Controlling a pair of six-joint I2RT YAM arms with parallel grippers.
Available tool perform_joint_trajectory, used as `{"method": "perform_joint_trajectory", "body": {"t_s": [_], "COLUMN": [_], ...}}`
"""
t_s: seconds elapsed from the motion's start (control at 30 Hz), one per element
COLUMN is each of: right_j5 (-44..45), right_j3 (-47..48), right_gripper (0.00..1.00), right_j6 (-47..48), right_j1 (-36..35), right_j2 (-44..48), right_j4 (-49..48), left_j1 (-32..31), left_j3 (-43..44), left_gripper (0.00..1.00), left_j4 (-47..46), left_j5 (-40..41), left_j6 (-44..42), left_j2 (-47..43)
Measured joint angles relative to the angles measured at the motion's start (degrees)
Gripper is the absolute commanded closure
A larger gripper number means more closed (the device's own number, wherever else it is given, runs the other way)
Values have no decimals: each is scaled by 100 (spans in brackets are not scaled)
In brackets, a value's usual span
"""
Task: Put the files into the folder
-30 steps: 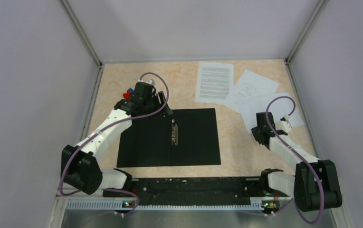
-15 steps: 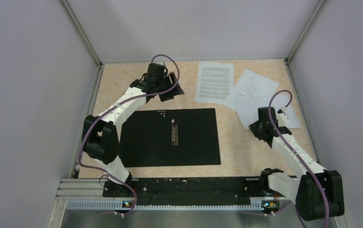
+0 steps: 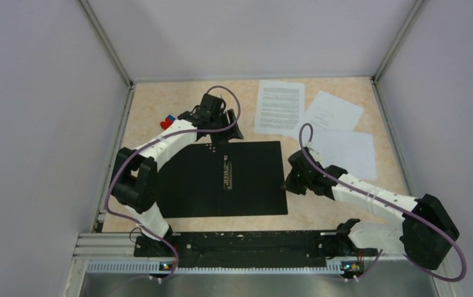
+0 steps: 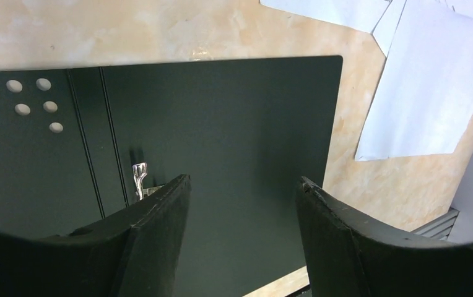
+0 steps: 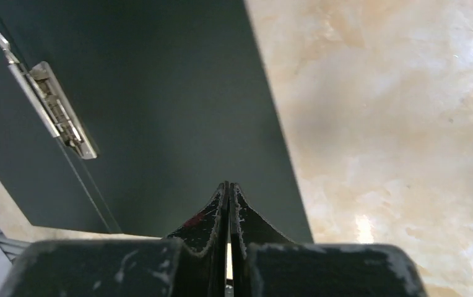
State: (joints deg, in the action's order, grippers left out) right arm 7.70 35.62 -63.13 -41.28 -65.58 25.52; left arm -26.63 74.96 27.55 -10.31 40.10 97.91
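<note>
There are three paper sheets past the right pincer (image 3: 285,184): one printed sheet (image 3: 279,107), one nearly blank sheet (image 3: 329,113) and one more blank sheet (image 3: 345,151). One open black folder (image 3: 252,185) lies between the two pincers, with one metal clip (image 3: 226,173). One red-and-blue block (image 3: 168,122) sits to the left of the left pincer (image 3: 233,131).

Nothing can be read. The printed sheet (image 3: 279,107), by the far edge of the bench (image 3: 153,105), carries dense lines of text, but they are too small to make out from the top view. The second sheet (image 3: 332,111), just to its right towards the far right corner, bears a few faint marks near its middle, which are also illegible.
</note>
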Motion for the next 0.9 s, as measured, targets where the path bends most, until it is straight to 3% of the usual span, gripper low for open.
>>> {"method": "perform_joint_trajectory", "body": {"t_s": [0.03, 0.1, 0.17, 0.23, 0.3, 0.47, 0.57, 0.73, 0.9], "right_j5": [-4, 17, 35, 214, 457, 739, 645, 662, 833], "right_j3": [0, -44, -122, -140, -138, -142, -144, 31, 37], "right_gripper": [93, 67, 42, 26, 18, 10, 6, 6, 4], "right_j6": [-37, -96, -68, 13, 166, 575, 833, 970, 737], "right_j1": [-92, 63, 669, 1521, 2417, 4402, 5158, 5460, 5471], "right_j2": [-22, 59, 306, 671, 1043, 1217, 824, -299, -7], "right_j4": [44, 129, 229, 328, 363, 210, -424, -1095, -673], "left_j1": [-13, -46, -87, -129, -144, 15, 136, 278, 337], "left_j3": [-15, 2, 186, 529, 1036, 2194, 2680, 3543, 4325], "left_gripper": [31, 28, 26, 24, 23, 19, 19, 18, 17], "left_j4": [17, 31, 87, 61, 15, -284, -426, -680, -798], "left_j5": [-4, -24, -39, -39, -59, -151, -229, -396, -439], "left_j6": [-9, -46, -94, -133, -166, -214, -210, -153, -79], "left_j2": [0, 13, 138, 426, 866, 1961, 2441, 3244, 3877]}}
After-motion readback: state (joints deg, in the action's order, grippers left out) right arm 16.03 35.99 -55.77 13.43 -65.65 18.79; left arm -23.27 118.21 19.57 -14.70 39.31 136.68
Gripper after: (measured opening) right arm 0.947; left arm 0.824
